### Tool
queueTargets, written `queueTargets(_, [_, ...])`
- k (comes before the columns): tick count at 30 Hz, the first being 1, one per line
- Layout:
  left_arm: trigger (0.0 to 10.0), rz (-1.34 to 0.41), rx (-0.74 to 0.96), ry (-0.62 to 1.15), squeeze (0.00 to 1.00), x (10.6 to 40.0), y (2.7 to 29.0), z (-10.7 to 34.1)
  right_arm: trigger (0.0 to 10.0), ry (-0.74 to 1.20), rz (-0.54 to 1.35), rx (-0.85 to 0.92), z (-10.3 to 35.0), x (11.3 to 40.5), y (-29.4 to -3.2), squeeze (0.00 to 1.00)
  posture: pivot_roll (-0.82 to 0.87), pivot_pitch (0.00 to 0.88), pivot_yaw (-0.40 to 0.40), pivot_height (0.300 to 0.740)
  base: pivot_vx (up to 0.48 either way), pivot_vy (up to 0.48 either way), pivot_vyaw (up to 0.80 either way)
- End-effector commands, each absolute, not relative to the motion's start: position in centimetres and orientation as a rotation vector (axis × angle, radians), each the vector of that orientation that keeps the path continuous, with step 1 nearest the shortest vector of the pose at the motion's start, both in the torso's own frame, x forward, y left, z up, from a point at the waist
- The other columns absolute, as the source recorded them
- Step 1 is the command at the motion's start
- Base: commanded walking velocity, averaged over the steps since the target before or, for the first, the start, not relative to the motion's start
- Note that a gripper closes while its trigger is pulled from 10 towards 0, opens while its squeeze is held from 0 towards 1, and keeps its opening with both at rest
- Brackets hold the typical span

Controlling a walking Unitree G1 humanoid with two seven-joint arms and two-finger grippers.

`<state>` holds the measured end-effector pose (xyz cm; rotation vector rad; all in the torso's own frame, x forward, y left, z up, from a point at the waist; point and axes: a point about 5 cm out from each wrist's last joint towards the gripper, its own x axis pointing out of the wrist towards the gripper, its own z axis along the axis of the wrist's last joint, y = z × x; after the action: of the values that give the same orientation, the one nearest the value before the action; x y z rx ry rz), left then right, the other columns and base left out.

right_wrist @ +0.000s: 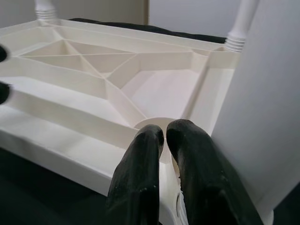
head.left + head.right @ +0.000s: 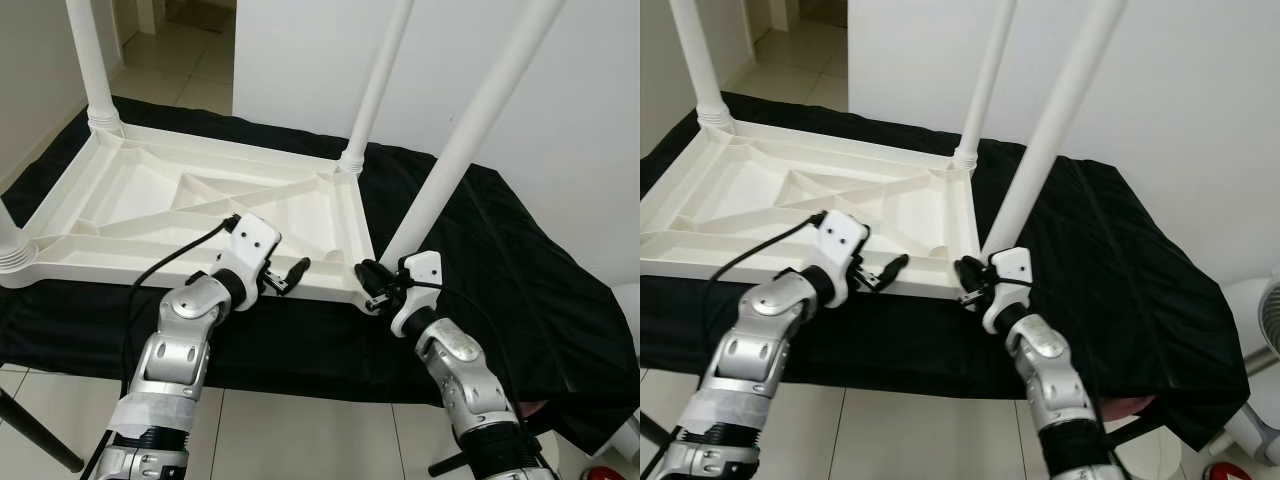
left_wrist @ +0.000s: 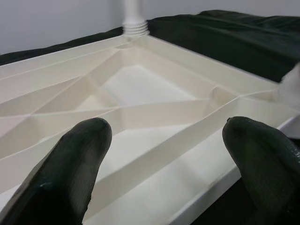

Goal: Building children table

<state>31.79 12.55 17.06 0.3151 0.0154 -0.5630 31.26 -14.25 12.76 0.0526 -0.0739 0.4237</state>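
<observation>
Right gripper [image 2: 368, 275], its two black fingers [image 1: 140, 178] nearly closed with a narrow gap and nothing between them, is pointing at the near corner of the upside-down white plastic children's table top [image 2: 150, 215], with the fingertips sitting at the round socket there. Rising just beside this gripper, on its outer side, is the long white cylindrical table leg [image 2: 470, 130], leaning away towards the wall; I cannot tell whether its foot is fully seated in the corner.

Left gripper [image 2: 292, 272] is hovering at the near edge of the same table top, a little to the left of the right gripper, with its two thick black fingertips [image 3: 70, 159] spread wide apart and holding nothing. Ahead of these fingers the ribbed underside of the top is stretching away, crossed by diagonal stiffening ribs.

Beyond both grippers, three more white legs are standing in the other corners: one at the far right corner [image 2: 375, 90], one at the far left [image 2: 90, 60], and a ridged base at the near left [image 2: 10, 250]. The whole top is lying on a black cloth [image 2: 520, 270] spread under both grippers, over a pale tiled floor [image 2: 300, 440].
</observation>
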Motion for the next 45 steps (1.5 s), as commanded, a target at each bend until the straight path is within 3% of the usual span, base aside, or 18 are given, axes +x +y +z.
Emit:
queueTargets(1, [10.0,-0.284,0.322,0.012,0.0,32.6,13.7,17.0,10.0,-0.095,0.287,0.039,13.2,31.8,-17.5,0.0,0.06,0.0,-0.177,0.74,0.0,0.0,0.0])
queueTargets(7, [10.0,-0.327,0.368,0.1,0.0,32.8,14.0,16.2,10.0,-0.095,0.198,0.016,13.3,32.1,-20.0,0.0,0.06,0.0,-0.172,0.74,0.0,0.0,0.0])
queueTargets(12, [10.0,-0.346,0.388,0.121,0.0,32.9,14.0,16.0,10.0,-0.096,0.189,0.008,13.4,32.2,-20.4,0.0,0.06,0.0,-0.168,0.74,0.0,0.0,0.0])
queueTargets(29, [10.0,-0.546,0.544,0.272,0.0,32.8,13.0,13.8,10.0,-0.191,0.272,0.037,15.0,31.7,-17.6,0.0,0.04,0.0,-0.136,0.74,0.0,0.0,0.0])
queueTargets(45, [10.0,-0.649,0.342,0.118,0.0,32.3,11.3,16.3,10.0,-0.18,0.307,0.053,14.6,30.6,-16.1,0.0,0.02,0.0,-0.144,0.74,0.0,0.0,0.0])
